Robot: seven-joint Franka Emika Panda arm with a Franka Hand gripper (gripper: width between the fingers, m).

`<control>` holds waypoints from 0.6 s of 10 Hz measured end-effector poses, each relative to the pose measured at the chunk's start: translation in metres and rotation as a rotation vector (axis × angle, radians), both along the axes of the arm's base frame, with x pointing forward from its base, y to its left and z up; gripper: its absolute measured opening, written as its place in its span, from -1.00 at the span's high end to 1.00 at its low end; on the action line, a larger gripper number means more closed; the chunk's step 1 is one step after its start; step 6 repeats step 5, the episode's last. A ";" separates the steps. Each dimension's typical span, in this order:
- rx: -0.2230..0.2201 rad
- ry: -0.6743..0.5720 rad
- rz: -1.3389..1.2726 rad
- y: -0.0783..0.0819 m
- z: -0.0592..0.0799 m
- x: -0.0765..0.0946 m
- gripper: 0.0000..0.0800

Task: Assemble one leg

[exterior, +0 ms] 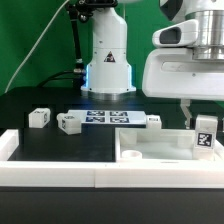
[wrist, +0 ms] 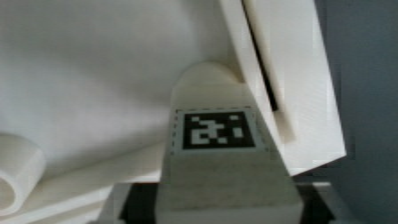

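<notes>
My gripper (exterior: 203,118) is shut on a leg (exterior: 206,136), a small white post with a black-and-white tag. It holds the leg upright over the corner of the large white tray-shaped part (exterior: 150,153) at the exterior view's right. In the wrist view the leg (wrist: 217,135) sits between the dark fingers (wrist: 150,200) of the gripper (wrist: 222,205), with its far end against the tray's raised rim (wrist: 285,70). Whether the leg touches the tray floor I cannot tell. Three more legs (exterior: 38,118), (exterior: 68,122), (exterior: 153,121) lie loose on the black table.
The marker board (exterior: 105,118) lies flat behind the tray, in front of the robot base (exterior: 108,65). A low white wall (exterior: 50,176) runs along the table's front and the exterior view's left side.
</notes>
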State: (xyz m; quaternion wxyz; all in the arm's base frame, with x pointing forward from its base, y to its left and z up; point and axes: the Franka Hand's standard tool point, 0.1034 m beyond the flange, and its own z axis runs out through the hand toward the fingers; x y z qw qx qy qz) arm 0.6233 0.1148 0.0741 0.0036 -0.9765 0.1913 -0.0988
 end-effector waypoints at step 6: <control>0.000 0.000 0.003 0.000 0.000 0.000 -0.55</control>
